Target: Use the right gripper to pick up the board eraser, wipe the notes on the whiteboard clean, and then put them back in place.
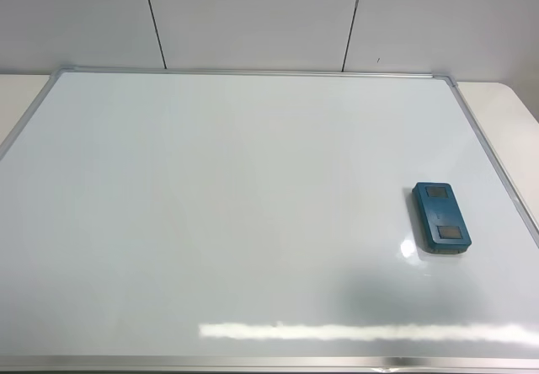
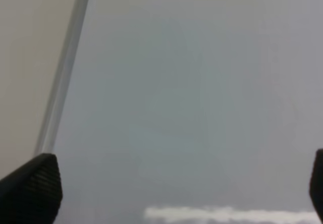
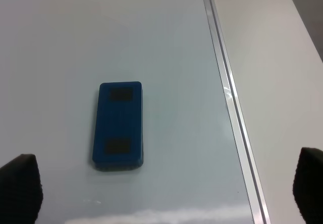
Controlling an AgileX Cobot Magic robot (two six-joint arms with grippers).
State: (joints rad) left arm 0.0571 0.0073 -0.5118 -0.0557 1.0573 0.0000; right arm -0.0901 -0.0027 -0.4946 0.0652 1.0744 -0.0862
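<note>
The whiteboard (image 1: 236,214) fills most of the exterior high view, glossy white with a silver-grey frame. No red notes show on it in any view. The teal-blue board eraser (image 1: 440,216) lies flat on the board near its right edge, two grey patches up. It also shows in the right wrist view (image 3: 118,125). My right gripper (image 3: 166,193) is open, its fingertips (image 3: 20,186) wide apart, back from the eraser and above the board. My left gripper (image 2: 176,183) is open above the board near its frame (image 2: 65,67). Neither arm shows in the exterior high view.
A beige tabletop (image 1: 514,121) borders the whiteboard on the right and also shows in the right wrist view (image 3: 282,82). A pale panelled wall (image 1: 253,16) stands behind the board. A bright light reflection (image 1: 362,332) lies along the board's front.
</note>
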